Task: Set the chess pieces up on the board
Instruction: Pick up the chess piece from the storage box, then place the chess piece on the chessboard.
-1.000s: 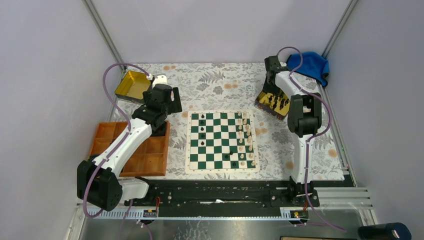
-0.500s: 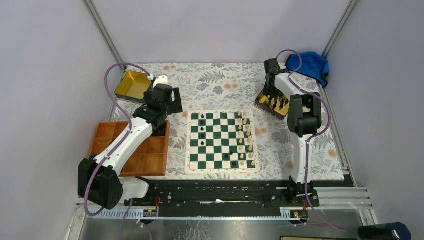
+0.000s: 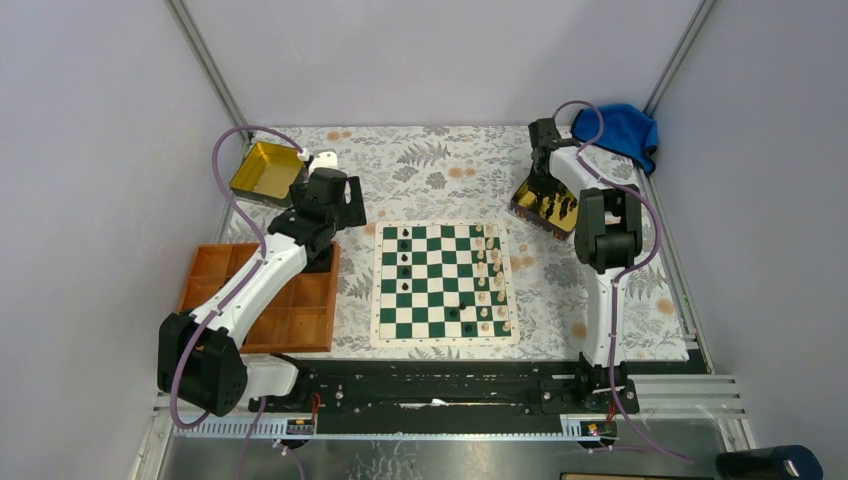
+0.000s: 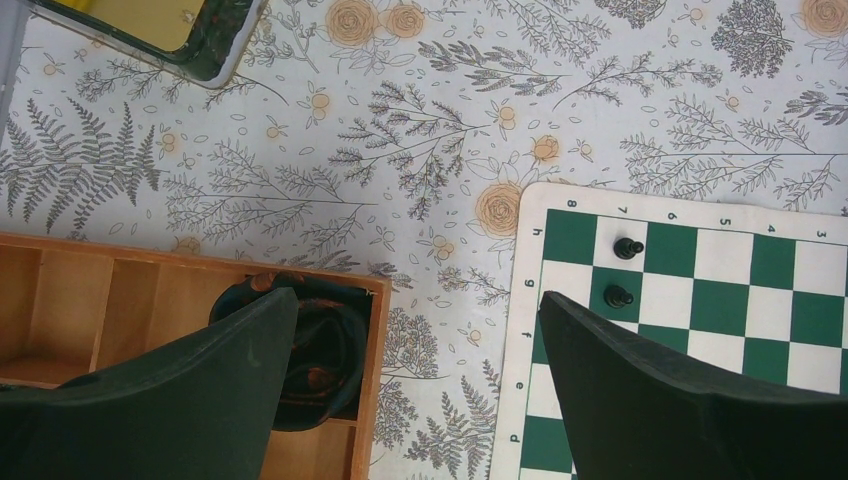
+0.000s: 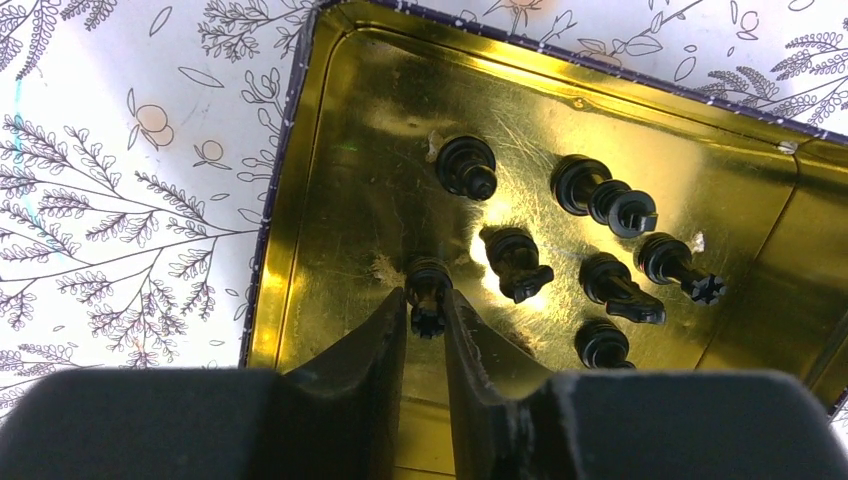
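Black chess piece (image 5: 428, 282) within right pincer (image 5: 426, 312)

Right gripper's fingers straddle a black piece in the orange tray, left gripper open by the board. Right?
No: the black piece straddled by the right gripper stands in the gold tin instead; the right wrist view shows it. The left gripper is open by the board.

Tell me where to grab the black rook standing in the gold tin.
Take the rook by its narrow waist, between base and notched top. It stands upright in the gold tin, so come down from above and close across its waist; bare tin shows on both sides.
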You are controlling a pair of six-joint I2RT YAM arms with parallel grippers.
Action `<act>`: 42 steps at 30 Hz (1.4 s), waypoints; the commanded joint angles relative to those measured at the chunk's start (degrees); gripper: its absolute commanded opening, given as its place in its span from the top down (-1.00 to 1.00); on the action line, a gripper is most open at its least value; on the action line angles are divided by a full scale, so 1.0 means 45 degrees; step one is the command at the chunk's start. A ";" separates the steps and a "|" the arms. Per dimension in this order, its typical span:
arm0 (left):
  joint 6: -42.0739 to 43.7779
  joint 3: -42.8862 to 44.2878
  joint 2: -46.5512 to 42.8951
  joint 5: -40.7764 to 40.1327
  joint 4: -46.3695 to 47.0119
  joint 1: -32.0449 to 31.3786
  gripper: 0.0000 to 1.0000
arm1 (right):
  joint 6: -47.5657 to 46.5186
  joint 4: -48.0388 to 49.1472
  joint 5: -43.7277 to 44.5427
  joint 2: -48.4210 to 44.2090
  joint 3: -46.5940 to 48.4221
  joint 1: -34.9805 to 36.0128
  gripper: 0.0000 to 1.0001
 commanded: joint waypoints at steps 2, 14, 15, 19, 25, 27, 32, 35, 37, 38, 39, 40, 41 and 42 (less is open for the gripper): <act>0.0093 0.0368 0.0094 0.0030 0.0525 0.0111 -0.97 | -0.0113 0.0014 -0.0046 0.0147 0.0615 -0.0113 0.54; 0.0084 0.0376 -0.0013 -0.0102 0.0445 0.0111 -0.97 | -0.0259 -0.0129 -0.0067 -0.0089 0.0718 -0.0137 0.94; 0.0075 0.0395 -0.0055 -0.0186 0.0385 0.0111 -0.97 | -0.0282 -0.0156 -0.0079 -0.0152 0.0708 -0.0126 0.96; -0.0020 0.0461 -0.0156 -0.0419 0.0256 0.0111 -0.97 | -0.0259 -0.0124 -0.0257 -0.0749 0.0481 -0.0106 1.00; -0.0315 0.0812 -0.0228 -0.0561 -0.0047 0.0112 -0.97 | -0.0455 -0.0146 -0.0265 -0.1860 0.0039 0.0399 1.00; -0.0472 0.0840 -0.0253 -0.0508 -0.0136 0.0112 -0.97 | -0.0544 -0.0261 -0.0198 -0.2152 -0.0002 0.0702 1.00; -0.0920 0.0688 -0.0633 -0.0345 -0.0279 0.0140 -0.97 | -0.0718 -0.0624 0.0000 -0.2803 -0.0024 0.1539 1.00; -0.1136 0.0424 -0.1014 -0.0307 -0.0276 0.0150 -0.97 | -0.0777 -0.0847 0.0006 -0.3125 0.0000 0.2153 1.00; -0.1269 0.0235 -0.1261 -0.0307 -0.0272 0.0150 -0.98 | -0.0787 -0.1033 -0.0017 -0.3197 0.0202 0.2714 1.00; -0.1330 0.0155 -0.1378 -0.0290 -0.0281 0.0150 -0.97 | -0.0800 -0.1150 -0.0026 -0.3175 0.0326 0.3093 1.00; -0.1391 0.0079 -0.1497 -0.0270 -0.0282 0.0150 -0.97 | -0.0807 -0.1280 -0.0081 -0.3128 0.0491 0.3410 1.00; -0.1440 0.0014 -0.1612 -0.0253 -0.0302 0.0150 -0.97 | -0.0805 -0.1396 -0.0112 -0.3057 0.0677 0.3718 1.00; -0.1476 -0.0046 -0.1707 -0.0249 -0.0309 0.0150 -0.97 | -0.0800 -0.1489 -0.0162 -0.2947 0.0852 0.4035 1.00; -0.1497 -0.0095 -0.1831 -0.0233 -0.0322 0.0160 -0.97 | -0.0794 -0.1569 -0.0218 -0.2868 0.1030 0.4358 1.00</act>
